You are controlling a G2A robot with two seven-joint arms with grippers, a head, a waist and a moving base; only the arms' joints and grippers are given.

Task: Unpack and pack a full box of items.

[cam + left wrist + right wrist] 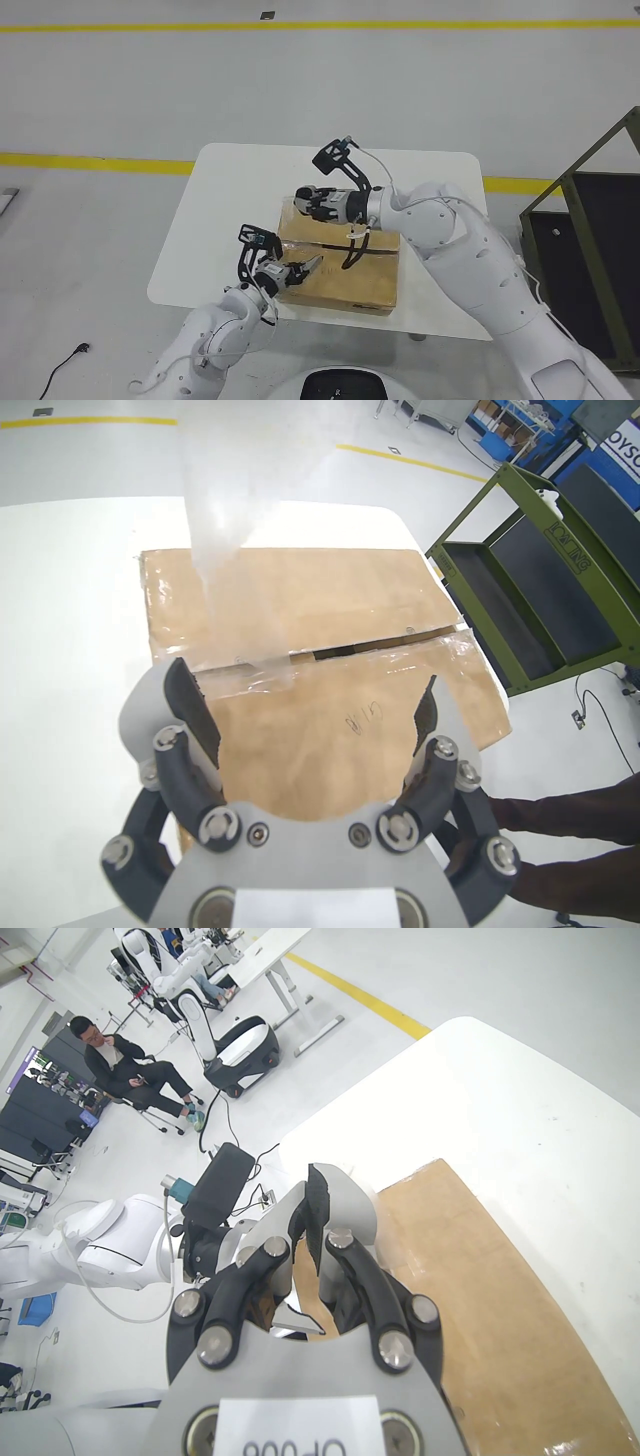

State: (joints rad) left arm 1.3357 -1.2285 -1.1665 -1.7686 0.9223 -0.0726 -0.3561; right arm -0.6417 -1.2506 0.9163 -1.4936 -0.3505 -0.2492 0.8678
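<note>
Cardboard box (345,270) on the white counter (230,190), seen from above and from both wrists. The box lay toward the counter's near side, its long seam running across the top between two flaps.

Left hand (305,268): it hovered over the box's near-left end. In its wrist view the left hand (306,677) was spread wide and held nothing, one dark pad (192,705) on either side of the near flap. That flap carried a small pen mark (362,717).

Tape (225,525): a clear strip was lifted off the left part of the seam and rose steeply from the box (325,600) past the view's upper edge. Where the strip had come away, the flaps stood slightly apart, and a narrow dark gap (350,649) showed along the seam. Glossy tape lay flat along the box's left edge.

Right hand (305,203): it was held above the box's far-left corner. In its wrist view the right hand (312,1188) had its fingers pressed together on the tape. The box (500,1303) lay beneath and beyond it.

Green cart (590,250): it stood on the floor beside the counter, off the box's right end.
</note>
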